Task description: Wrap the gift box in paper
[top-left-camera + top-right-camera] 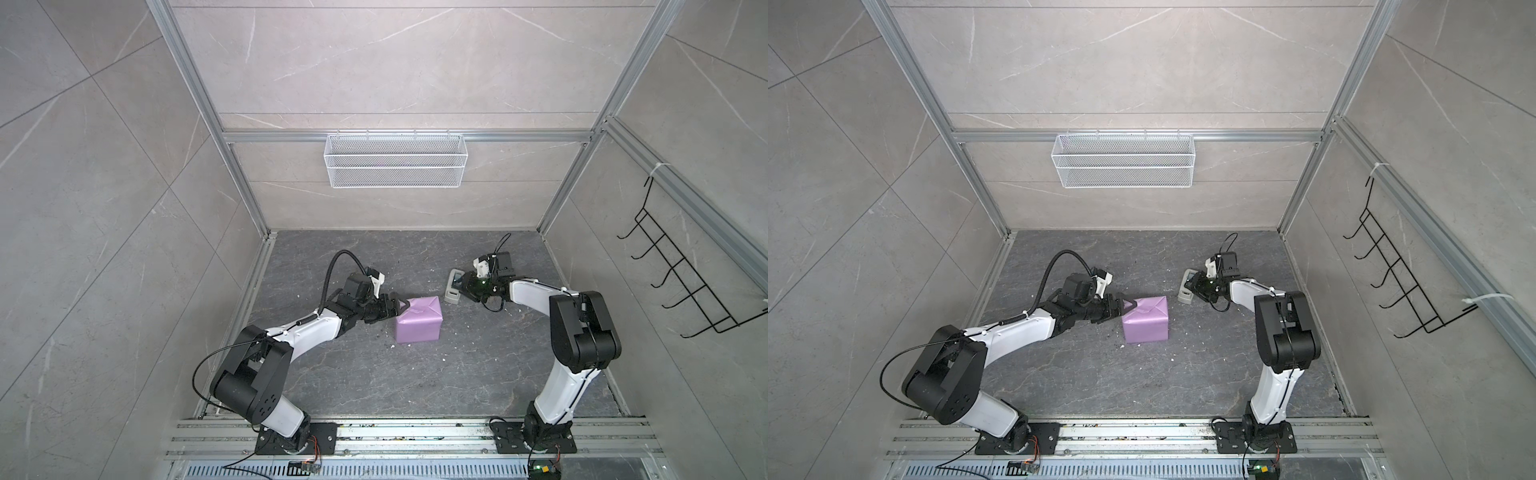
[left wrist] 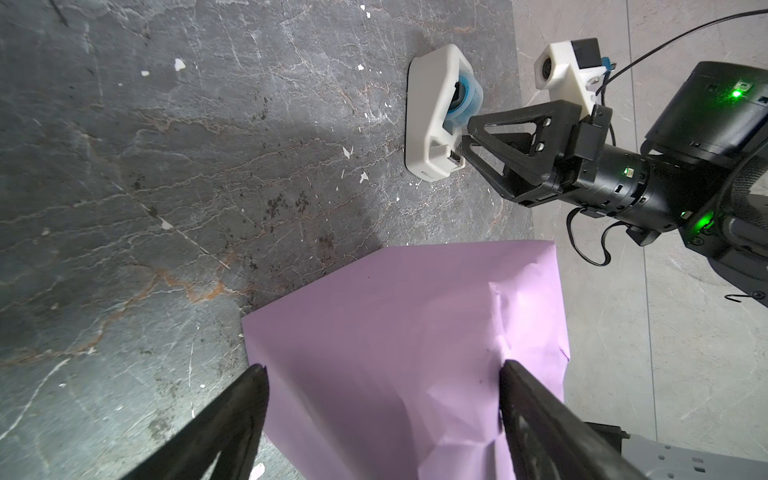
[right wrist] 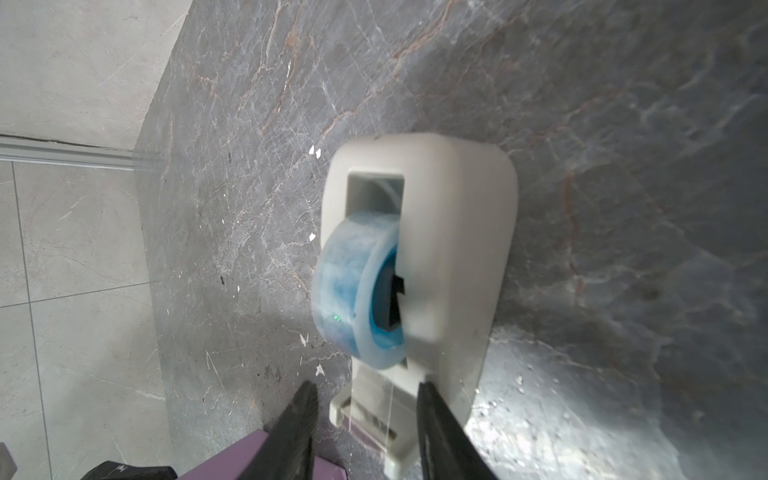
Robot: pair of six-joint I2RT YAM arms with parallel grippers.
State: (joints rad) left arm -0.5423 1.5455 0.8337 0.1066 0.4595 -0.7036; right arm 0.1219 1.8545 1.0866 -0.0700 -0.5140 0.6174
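Gift box under wraps: paper (image 1: pixel 417 322), lilac side out, snug round it, middle of tabletop (image 1: pixel 374 374). Left gripper (image 1: pixel 404 306): jaws spread wide at its left top edge, gripping nothing. Right gripper (image 1: pixel 464 286): jaws half-closed about tape dispenser (image 1: pixel 451 296) cutter end, clamped or not, can't tell.

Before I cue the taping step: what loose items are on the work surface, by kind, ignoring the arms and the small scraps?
Lilac paper-wrapped gift box: 1
White tape dispenser: 1
Blue tape roll, seated in the dispenser: 1
Total: 3
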